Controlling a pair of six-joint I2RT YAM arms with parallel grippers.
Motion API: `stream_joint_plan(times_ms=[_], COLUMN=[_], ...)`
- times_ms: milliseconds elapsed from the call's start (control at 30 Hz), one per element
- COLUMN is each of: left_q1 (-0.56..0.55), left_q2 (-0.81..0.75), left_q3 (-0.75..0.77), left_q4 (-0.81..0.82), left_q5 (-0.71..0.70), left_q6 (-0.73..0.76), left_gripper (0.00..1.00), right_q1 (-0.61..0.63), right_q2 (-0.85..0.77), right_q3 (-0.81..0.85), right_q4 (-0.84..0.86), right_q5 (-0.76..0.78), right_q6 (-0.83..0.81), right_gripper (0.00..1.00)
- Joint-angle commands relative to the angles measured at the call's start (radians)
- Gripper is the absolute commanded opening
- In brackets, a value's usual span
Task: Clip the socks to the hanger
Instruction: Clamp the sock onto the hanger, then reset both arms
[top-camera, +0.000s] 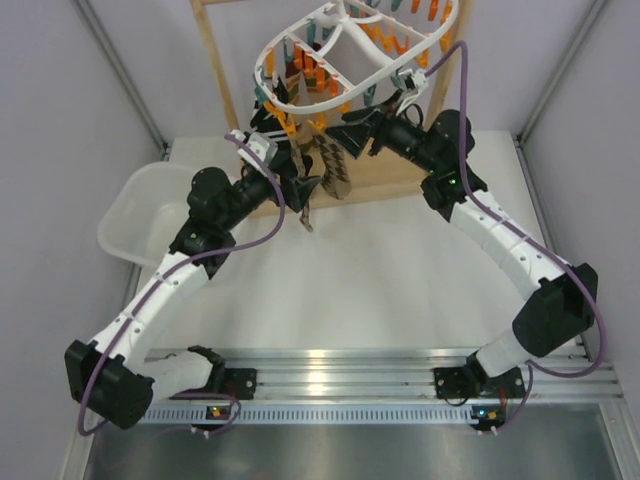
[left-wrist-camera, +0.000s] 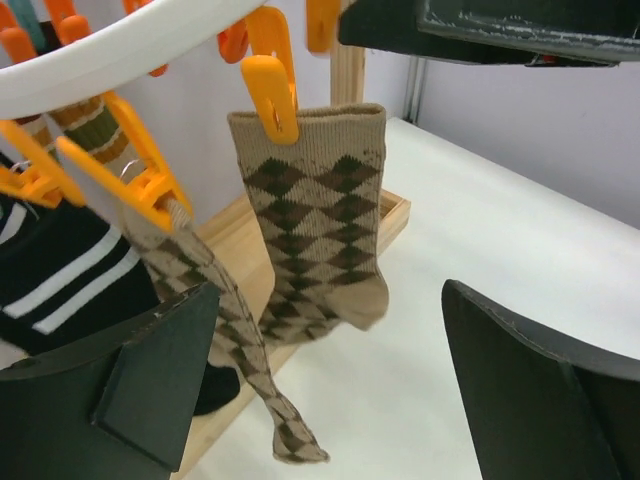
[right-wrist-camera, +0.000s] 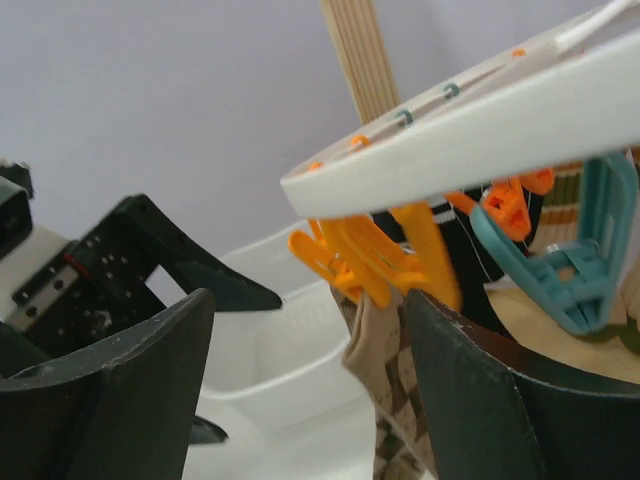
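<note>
The white hanger (top-camera: 330, 40) hangs from the stand at the back, with orange and teal clips on its rim. Two brown diamond-pattern socks hang from it. One sock (left-wrist-camera: 318, 230) hangs flat from an orange clip (left-wrist-camera: 272, 92). The other sock (left-wrist-camera: 225, 330) hangs twisted from a second orange clip (left-wrist-camera: 130, 172). My left gripper (left-wrist-camera: 330, 300) is open just in front of them, holding nothing. My right gripper (right-wrist-camera: 310, 330) is open too. The twisted sock (right-wrist-camera: 395, 370) and its clip (right-wrist-camera: 375, 255) sit just inside its right finger (right-wrist-camera: 500, 400), under the hanger's rim (right-wrist-camera: 480, 125).
A black sock with white stripes (left-wrist-camera: 60, 270) hangs at the left of the brown ones. The wooden stand (top-camera: 213, 70) has a base board (top-camera: 390, 180) under the socks. A white bin (top-camera: 145, 210) sits at the table's left. A teal clip (right-wrist-camera: 570, 265) hangs nearby.
</note>
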Motion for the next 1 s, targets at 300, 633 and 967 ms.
stream_joint_plan(times_ms=[300, 633, 967], left_q1=[0.263, 0.439, 0.440], left_q2=[-0.014, 0.120, 0.082], left_q3=[0.214, 0.377, 0.311], left_q4=[-0.822, -1.016, -1.007], left_q5=[-0.175, -0.283, -0.355], left_q6=[-0.116, -0.055, -0.008], left_gripper=[0.98, 0.98, 0.98], right_q1=[-0.014, -0.049, -0.267], right_q2=[-0.306, -0.587, -0.715], right_q3=[-0.300, -0.525, -0.562], right_q4=[-0.186, -0.436, -0.588], right_q5=[-0.026, 0.248, 0.296], right_q6=[-0.179, -0.392, -0.406], right_gripper=[0.93, 1.00, 1.00])
